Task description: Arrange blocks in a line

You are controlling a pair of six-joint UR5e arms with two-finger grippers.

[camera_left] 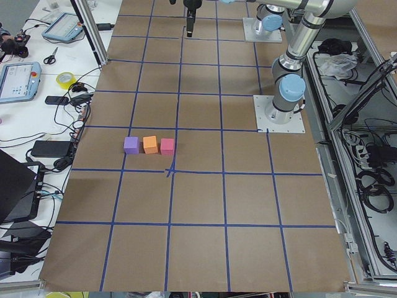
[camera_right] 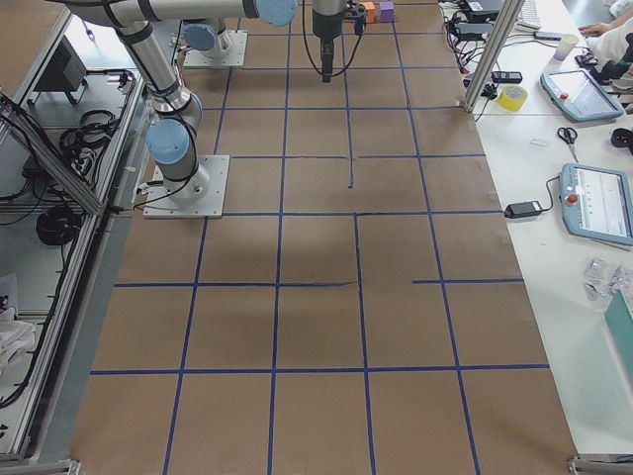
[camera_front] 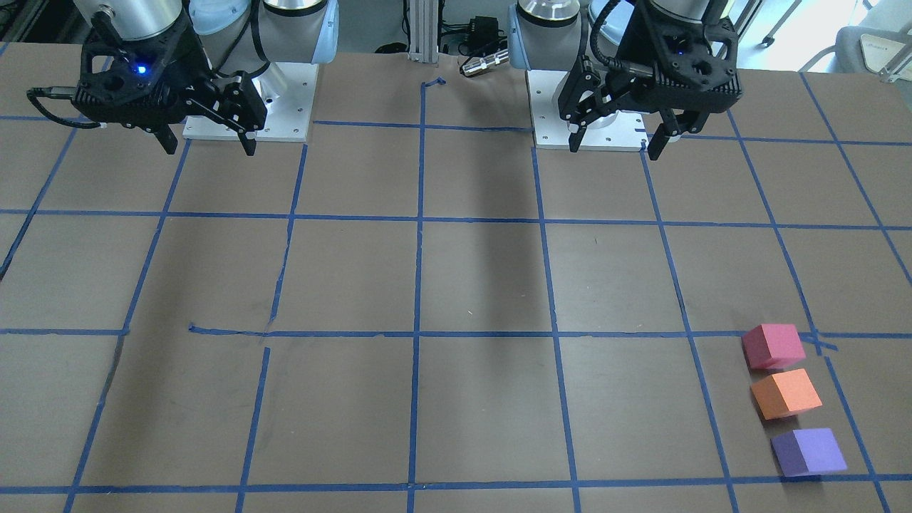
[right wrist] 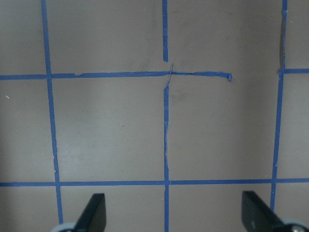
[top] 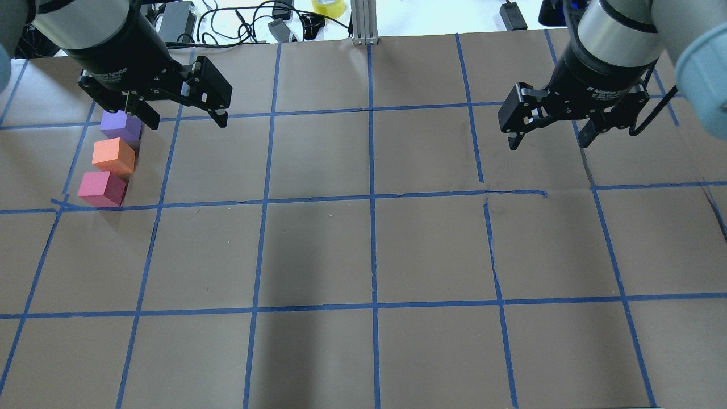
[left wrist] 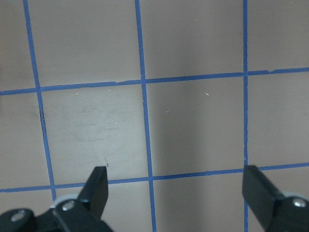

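Left pincer (top: 186, 121), right pincer (top: 548, 143) hover high, splayed; blocks (top: 113, 156) lined.

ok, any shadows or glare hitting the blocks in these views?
Front-facing: a broad soft shadow band runs down the table centre, well clear of the pinkish-red block, orange block and purple block, all evenly lit and sharp. Overhead: no glare on them, but the left gripper overlaps the purple block's corner. Left wrist: right half slightly shaded, no blocks in frame.
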